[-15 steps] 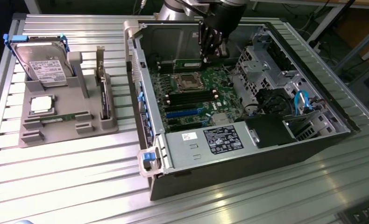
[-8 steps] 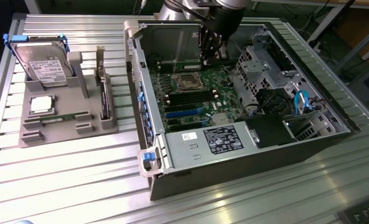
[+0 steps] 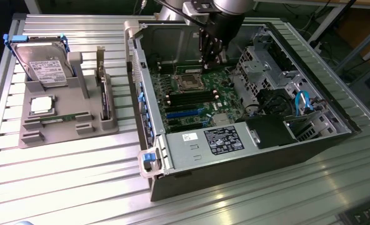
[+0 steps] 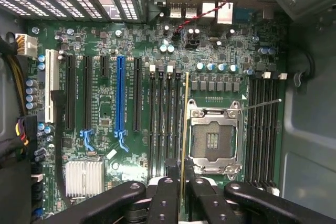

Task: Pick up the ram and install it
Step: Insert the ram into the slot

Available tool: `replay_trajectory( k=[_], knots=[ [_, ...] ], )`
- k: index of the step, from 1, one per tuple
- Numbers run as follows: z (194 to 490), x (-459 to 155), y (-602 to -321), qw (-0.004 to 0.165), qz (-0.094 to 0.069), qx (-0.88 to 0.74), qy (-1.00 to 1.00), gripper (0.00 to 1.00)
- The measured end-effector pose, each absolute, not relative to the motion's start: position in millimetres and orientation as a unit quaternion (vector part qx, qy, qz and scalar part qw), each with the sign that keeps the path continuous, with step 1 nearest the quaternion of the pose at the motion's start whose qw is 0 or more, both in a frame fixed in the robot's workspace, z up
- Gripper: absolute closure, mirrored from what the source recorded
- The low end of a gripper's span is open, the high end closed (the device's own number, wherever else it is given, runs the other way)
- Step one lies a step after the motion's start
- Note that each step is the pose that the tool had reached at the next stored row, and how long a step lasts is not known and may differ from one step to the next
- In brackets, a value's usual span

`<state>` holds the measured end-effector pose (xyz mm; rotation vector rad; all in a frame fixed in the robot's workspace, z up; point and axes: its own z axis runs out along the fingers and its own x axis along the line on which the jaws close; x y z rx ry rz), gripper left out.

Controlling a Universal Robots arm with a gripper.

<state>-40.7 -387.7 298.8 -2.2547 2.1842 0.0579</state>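
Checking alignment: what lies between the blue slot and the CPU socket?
Wrist view: one black expansion slot, four black memory slots, then the held ram, edge-on.

A ribbed silver aluminium table (image 3: 66, 178) shines with pale glare; behind it, black cables (image 3: 310, 7) trail past a grey metal frame leg (image 3: 330, 21).

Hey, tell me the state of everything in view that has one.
gripper: shut on the ram
ram: held edge-on above the memory slots
computer case: lying flat, side open
CPU socket: empty
hard drive: standing in the gray holder
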Motion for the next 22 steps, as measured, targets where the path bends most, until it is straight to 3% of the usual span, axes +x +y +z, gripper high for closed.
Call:
replay_trajectory(
  k=[22],
  knots=[
    [286.3,-41.0,-391.9,-0.004,0.013,-0.723,0.691,0.86]
  ],
)
